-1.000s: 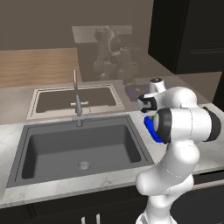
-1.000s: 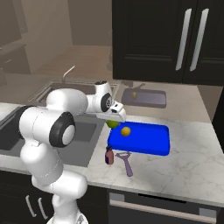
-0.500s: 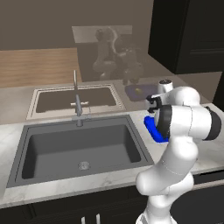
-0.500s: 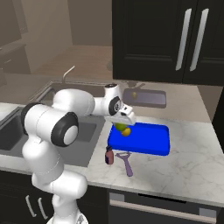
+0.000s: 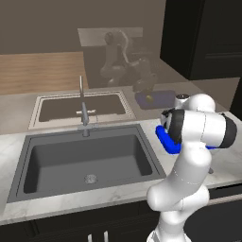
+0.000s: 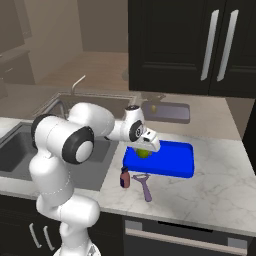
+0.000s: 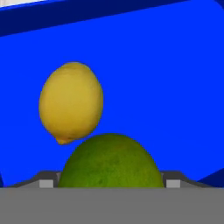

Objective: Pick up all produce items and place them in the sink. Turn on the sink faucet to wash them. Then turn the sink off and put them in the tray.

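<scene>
In the hand view the green lime (image 7: 111,162) sits between the finger tips of my gripper (image 7: 111,183), which is shut on it. Just beyond it the yellow lemon (image 7: 71,102) lies on the floor of the blue tray (image 7: 170,65). Seen from the right base, my gripper (image 6: 147,146) hangs over the left end of the tray (image 6: 175,161), with fruit just under it. The arm covers most of the tray (image 5: 166,141) in the left base view. The dark sink (image 5: 52,163) and its slim faucet (image 5: 83,111) lie to the left of the arm.
A purple utensil (image 6: 145,184) and a small dark bottle (image 6: 124,177) lie on the marble counter in front of the tray. Tall black cabinets (image 6: 200,45) rise behind the counter. The counter's front edge runs close below the tray.
My gripper has swung to the right with the lime, from beside the tray's left edge to over the tray, close to the lemon. The lemon has stayed where it was.
</scene>
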